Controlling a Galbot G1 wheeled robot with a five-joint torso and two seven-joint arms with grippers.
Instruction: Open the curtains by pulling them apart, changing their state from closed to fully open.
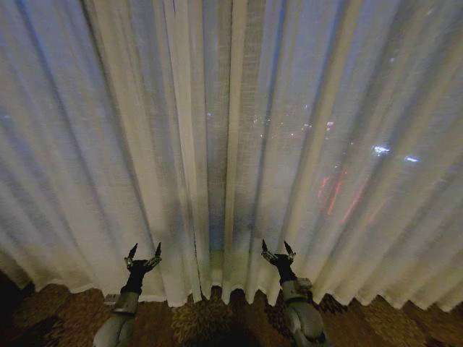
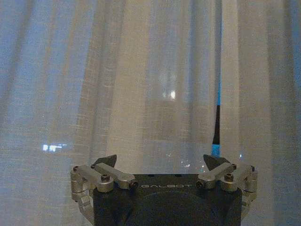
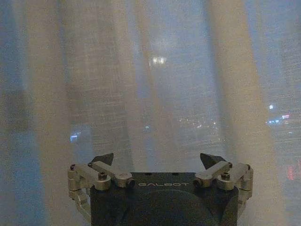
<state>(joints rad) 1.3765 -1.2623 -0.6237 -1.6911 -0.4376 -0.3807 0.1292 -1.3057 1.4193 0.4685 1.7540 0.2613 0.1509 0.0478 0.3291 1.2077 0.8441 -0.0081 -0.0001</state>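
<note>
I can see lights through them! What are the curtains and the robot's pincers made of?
The curtains look like thin, sheer woven cloth, matte off-white: outside lights glow through. The left pincer and right pincer look like silvery metal links with dark, maybe plastic, tips.

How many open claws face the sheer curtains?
2. The left claw sits low before the sheer off-white pleated curtains, left of the centre seam; the right claw sits right of it.

Both grippers, left (image 2: 160, 162) and right (image 3: 156, 160), have black bodies marked GALBOT, silver screwed linkages and dark pointed fingertips (image 3: 210, 160); the forearms are grey.
</note>
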